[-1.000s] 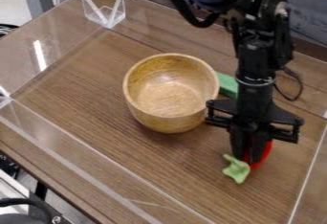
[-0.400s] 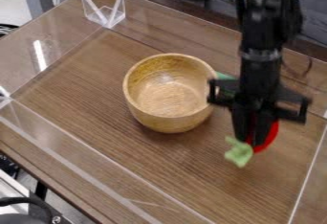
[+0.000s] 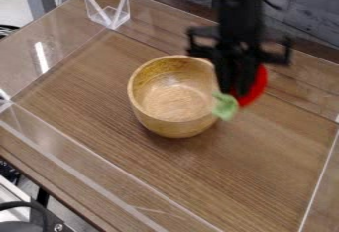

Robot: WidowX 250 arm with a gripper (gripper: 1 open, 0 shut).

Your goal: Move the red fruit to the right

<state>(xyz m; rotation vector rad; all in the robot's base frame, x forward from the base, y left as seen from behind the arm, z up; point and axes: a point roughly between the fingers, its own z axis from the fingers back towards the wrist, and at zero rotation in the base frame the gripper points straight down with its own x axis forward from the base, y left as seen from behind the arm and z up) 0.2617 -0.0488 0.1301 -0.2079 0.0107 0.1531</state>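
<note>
Lifted since before, red fruit (image 3: 249, 87) hangs clamped in pincer (image 3: 244, 85).

A round wooden bowl (image 3: 172, 97) sits upright near the middle of the wood-grain table (image 3: 106, 162). Clear acrylic walls (image 3: 54, 38) line the table's edges, with a small clear bracket (image 3: 109, 11) at the far left corner.

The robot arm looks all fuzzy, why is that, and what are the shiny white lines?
Camera view: the black gripper and small red strawberry with green cap are smeared by motion blur; the round wooden bowl stays sharp; white streaks are glare on the clear plastic walls.
</note>
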